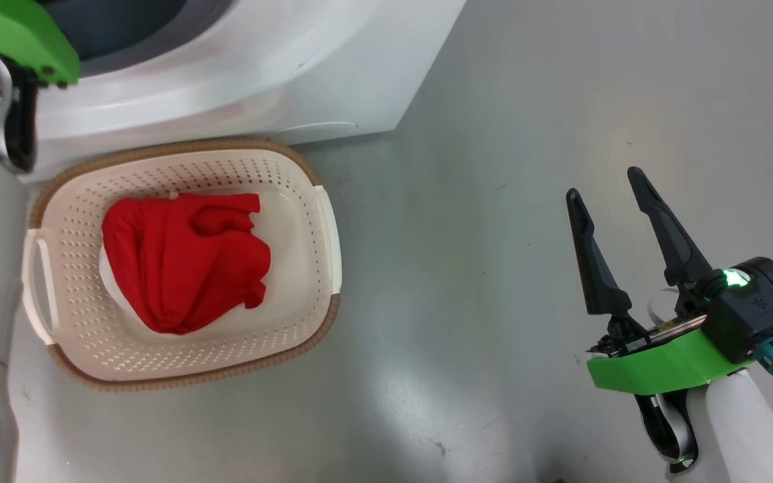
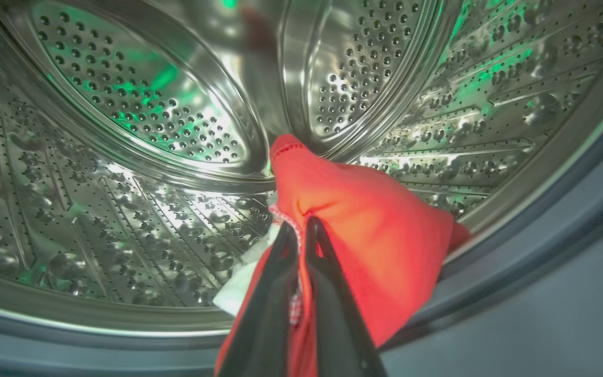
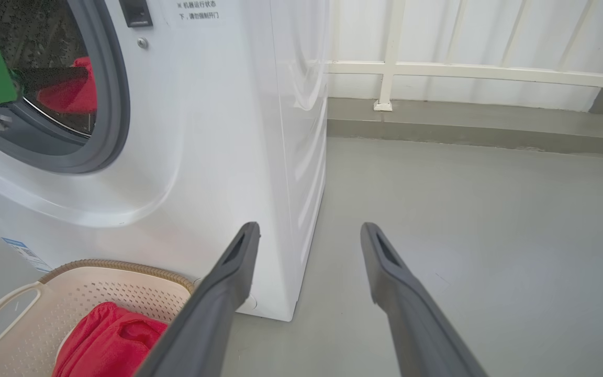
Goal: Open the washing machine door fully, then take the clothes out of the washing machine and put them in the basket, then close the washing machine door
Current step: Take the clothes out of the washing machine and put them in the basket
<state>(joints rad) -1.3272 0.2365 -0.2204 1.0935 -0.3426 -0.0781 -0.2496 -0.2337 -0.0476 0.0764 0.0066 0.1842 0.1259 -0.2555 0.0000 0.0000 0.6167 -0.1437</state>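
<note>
Head view, upper left: left arm's green bracket [image 1: 21,37] reaches into the mouth of the big white front-loading washing machine [image 1: 259,60].

Left wrist view, bottom centre: left gripper [image 2: 301,224] has its long dark fingers pinched almost together on the edge of a soft bright red fabric garment with white parts [image 2: 380,235]. That garment lies low in the perforated steel drum [image 2: 139,104], right of centre, up against the grey rubber ring [image 2: 542,293].

Head view, left of centre, just below the machine: small cream-white perforated plastic basket with brown woven-look rim [image 1: 178,149], another red garment [image 1: 185,261] bunched inside.

Far right: right gripper [image 1: 604,182], fingers spread wide with nothing between them, over bare grey floor [image 1: 460,268].

Handling, my read:
- Cloth is light, limp and not fragile.
- It will drape and trail, and could drag on the ring's lip.
- The bite is on a thin hem edge and may slip. A thicker bunched fold would hold better.
- Lift it clear of the lip before swinging over to the basket.

Writing, right wrist view:
- Upper left: two lines of small Chinese print [image 3: 198,9] beside a black latch [image 3: 135,11], too small for me to read reliably.
- Lower left: small blue label [image 3: 19,250], text illegible.
- Can't make out a brand.
</note>
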